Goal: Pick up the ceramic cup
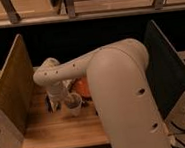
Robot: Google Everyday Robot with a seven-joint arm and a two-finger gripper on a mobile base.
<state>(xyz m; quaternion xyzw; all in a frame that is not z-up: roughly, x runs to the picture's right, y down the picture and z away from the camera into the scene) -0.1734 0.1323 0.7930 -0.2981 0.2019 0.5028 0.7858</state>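
The ceramic cup (74, 105) is a small off-white tapered cup standing upright on the wooden table (57, 128), left of the middle. My gripper (60, 100) hangs down from the arm's wrist just left of the cup, close to its rim. The orange plate (82, 86) lies right behind the cup, mostly hidden by my arm. The blue block is partly hidden.
My large white arm (123, 95) fills the right half of the view and covers the table's right side. A tan side panel (9, 85) stands at the table's left and a dark panel (163, 65) at its right. A dark small object (50, 106) lies left of the gripper.
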